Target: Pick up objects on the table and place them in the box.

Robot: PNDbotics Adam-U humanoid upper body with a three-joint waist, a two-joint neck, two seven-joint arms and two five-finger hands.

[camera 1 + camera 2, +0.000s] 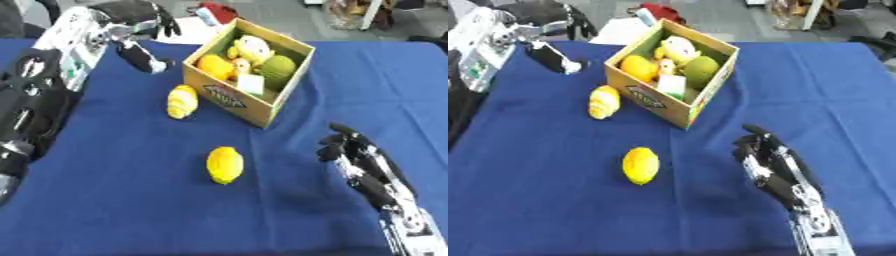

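Now the left hand (pixel 140 25) hangs relaxed and empty beside the box (pixel 236 102); next it must reach down for the striped yellow toy (pixel 182 101).

A matt blue cloth is covering the surface (pixel 131 210), lying smooth with faint creases. The open brown cardboard box (pixel 232 102) at twelve o'clock is showing a dull papery finish. The oval yellow lemon-shaped fruit (pixel 225 165) is looking bumpy and matt, like knitted yarn. The black right robot hand (pixel 773 167) at five o'clock is glinting with hard plastic and silvery metal.
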